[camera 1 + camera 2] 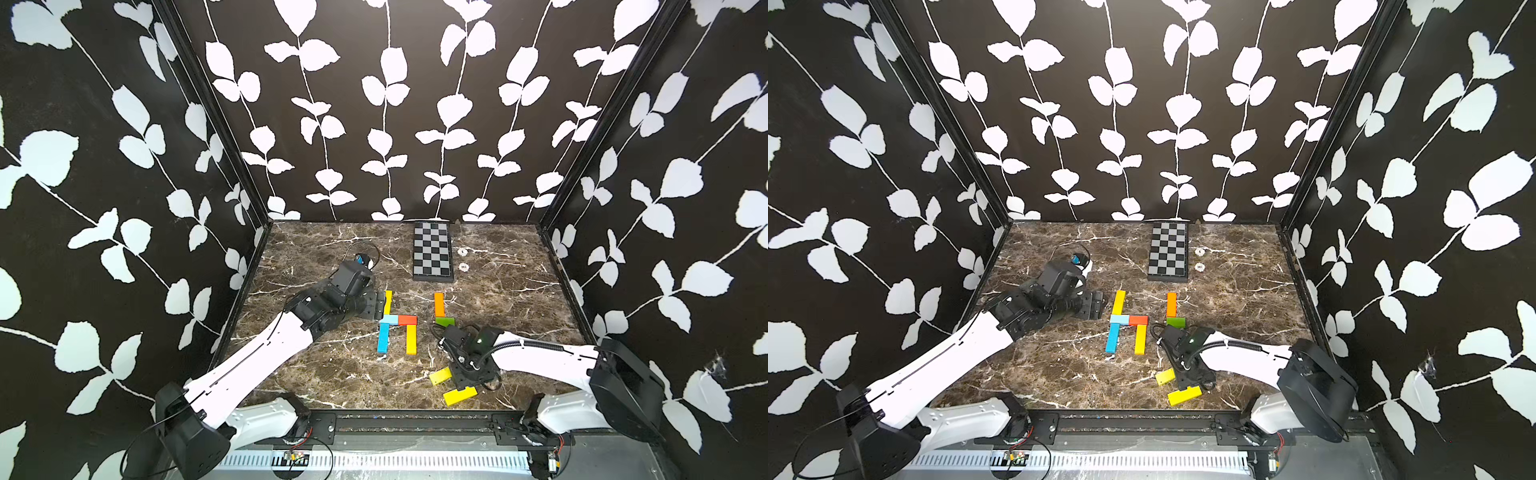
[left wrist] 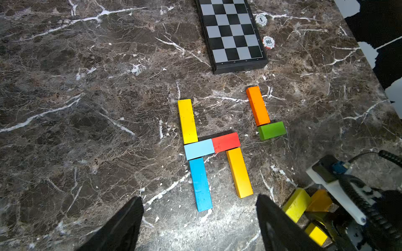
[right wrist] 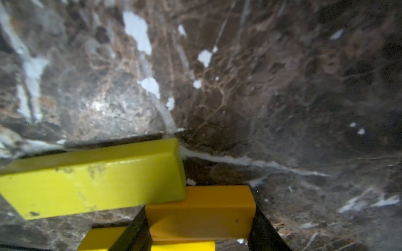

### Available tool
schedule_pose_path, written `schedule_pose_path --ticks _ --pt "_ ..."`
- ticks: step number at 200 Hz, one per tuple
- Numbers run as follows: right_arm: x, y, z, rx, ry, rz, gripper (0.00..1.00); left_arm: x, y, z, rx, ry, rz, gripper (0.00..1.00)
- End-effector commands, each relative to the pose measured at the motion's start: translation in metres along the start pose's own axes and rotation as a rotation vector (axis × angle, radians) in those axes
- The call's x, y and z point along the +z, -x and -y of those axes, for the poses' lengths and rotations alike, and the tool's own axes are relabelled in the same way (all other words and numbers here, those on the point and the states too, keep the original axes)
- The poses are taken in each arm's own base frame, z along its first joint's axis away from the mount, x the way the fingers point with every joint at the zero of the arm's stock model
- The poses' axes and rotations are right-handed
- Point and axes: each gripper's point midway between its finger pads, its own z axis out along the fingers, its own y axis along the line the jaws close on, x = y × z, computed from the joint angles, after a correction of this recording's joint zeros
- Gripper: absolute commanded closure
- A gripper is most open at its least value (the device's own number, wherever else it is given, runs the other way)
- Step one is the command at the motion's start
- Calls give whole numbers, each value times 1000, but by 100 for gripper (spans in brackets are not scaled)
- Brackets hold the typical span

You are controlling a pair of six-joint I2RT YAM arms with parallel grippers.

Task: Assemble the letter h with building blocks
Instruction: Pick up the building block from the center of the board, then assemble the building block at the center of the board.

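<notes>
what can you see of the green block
The green block is a short, flat rectangular piece, solid green with a matte, painted-wood look. It lies flat on the marble table, apart from the assembled blocks. The long orange block meets its far edge near one end, seemingly touching, so the two make an L. Nothing else touches it.

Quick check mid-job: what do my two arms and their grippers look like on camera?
The left arm and right arm both have white shell links with black joints and wrists. The left gripper and right gripper have black jaws. A ribbed black conduit runs along the right arm. A blue connector sits at the left wrist.
</notes>
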Motion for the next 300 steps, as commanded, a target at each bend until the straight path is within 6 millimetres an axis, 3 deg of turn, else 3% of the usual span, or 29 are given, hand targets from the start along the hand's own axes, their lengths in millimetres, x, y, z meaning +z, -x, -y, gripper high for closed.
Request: schedule_pose_path --ticks 1,23,53,73,108,138,236,251,279,300 --pt "-13 2 26 59 -70 39 50 -5 7 1 -14 -3 14 16" --pt "-32 13 45 161 -51 100 52 -6 9 0 -15 1 19 16" --pt "-47 43 62 318 33 165 52 -6 9 -1 -25 6 21 16" --pt "-43 70 66 354 67 156 52 -5 8 -2 -28 12 14 16" --pt "-17 116 70 355 43 85 57 -2 5 -4 -24 26 -5 16" --pt "-2 142 73 372 44 71 57 -1 1 -5 -23 31 -12 16" --pt "16 158 73 383 56 65 51 9 -6 -6 -24 39 -41 17" --pt "18 156 73 383 55 57 43 10 -8 -7 -23 40 -45 17" --pt "13 153 77 395 36 70 20 10 -9 -6 -25 36 -50 17" --pt "0 157 78 413 54 105 14 11 -10 -6 -27 35 -50 17"
